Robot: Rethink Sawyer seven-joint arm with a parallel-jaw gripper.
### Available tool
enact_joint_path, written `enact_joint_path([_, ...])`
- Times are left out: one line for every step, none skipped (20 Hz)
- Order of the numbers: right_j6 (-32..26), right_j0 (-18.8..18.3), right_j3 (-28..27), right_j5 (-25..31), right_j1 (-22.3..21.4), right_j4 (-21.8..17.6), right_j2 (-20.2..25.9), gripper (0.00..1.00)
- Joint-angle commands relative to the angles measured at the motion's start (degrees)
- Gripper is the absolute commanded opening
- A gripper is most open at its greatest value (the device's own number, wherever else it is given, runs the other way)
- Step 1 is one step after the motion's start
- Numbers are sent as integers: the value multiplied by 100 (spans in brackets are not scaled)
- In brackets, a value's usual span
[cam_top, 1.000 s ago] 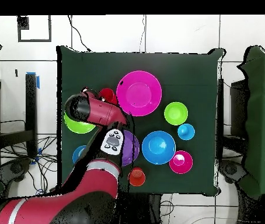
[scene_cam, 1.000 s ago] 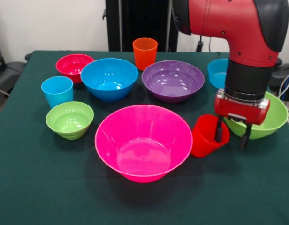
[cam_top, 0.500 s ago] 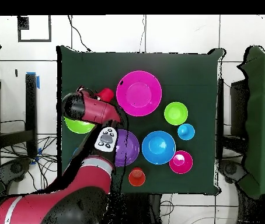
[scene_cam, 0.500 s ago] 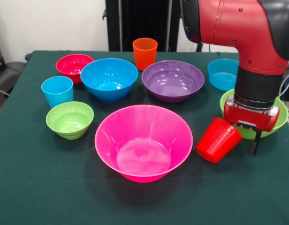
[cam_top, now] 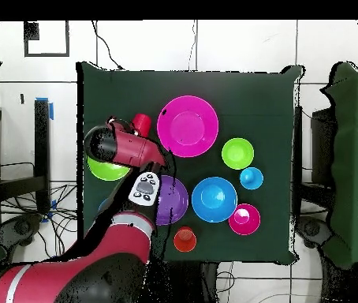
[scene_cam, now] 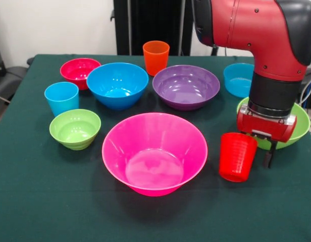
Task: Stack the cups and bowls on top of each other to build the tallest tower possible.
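Front view. The arm descends at the right, ending in the hand (scene_cam: 257, 151), which sits low over the green surface (scene_cam: 39, 201). The red cup (scene_cam: 237, 156) stands upright, rim up, just right of the hot pink bowl (scene_cam: 154, 153); one dark finger (scene_cam: 268, 157) shows beside the cup's right side, the other is hidden behind the cup, but the hand is parted and does not grip the cup. Behind the hand lies a large lime green bowl (scene_cam: 299, 126). Further back stand a small blue bowl (scene_cam: 238, 79), the purple bowl (scene_cam: 186, 86), the orange cup (scene_cam: 155, 57), a large blue bowl (scene_cam: 117, 84) and the crimson bowl (scene_cam: 79, 71). At the left, the light blue cup (scene_cam: 61, 98) stands just behind a small lime green bowl (scene_cam: 75, 128). No pieces are stacked.

Overhead view. The arm covers much of the purple bowl (cam_top: 174, 201) and large lime bowl (cam_top: 103, 170). The red cup (cam_top: 141, 124) appears just beside the hot pink bowl (cam_top: 188, 125).
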Motion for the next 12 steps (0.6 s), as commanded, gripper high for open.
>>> enact_joint_path([483, -183, 112, 498, -107, -346, 301, 100])
enact_joint_path([451, -205, 153, 469, -130, -373, 318, 100])
enact_joint_path([415, -221, 175, 438, -143, -402, 333, 100])
enact_joint_path([371, -261, 214, 402, -173, -436, 361, 100])
enact_joint_path([339, -284, 243, 384, -197, -465, 382, 100])
enact_joint_path([315, -301, 267, 381, -223, -498, 385, 100])
enact_joint_path([292, -334, 313, 375, -260, -534, 400, 100])
enact_joint_path([282, -363, 344, 362, -286, -564, 421, 100])
enact_joint_path([290, -380, 350, 360, -304, -591, 417, 100])
enact_joint_path([299, -397, 357, 358, -323, -618, 412, 100])
enact_joint_path([309, -404, 332, 379, -336, -635, 386, 100])
enact_joint_path([318, -411, 307, 401, -349, -653, 360, 100])
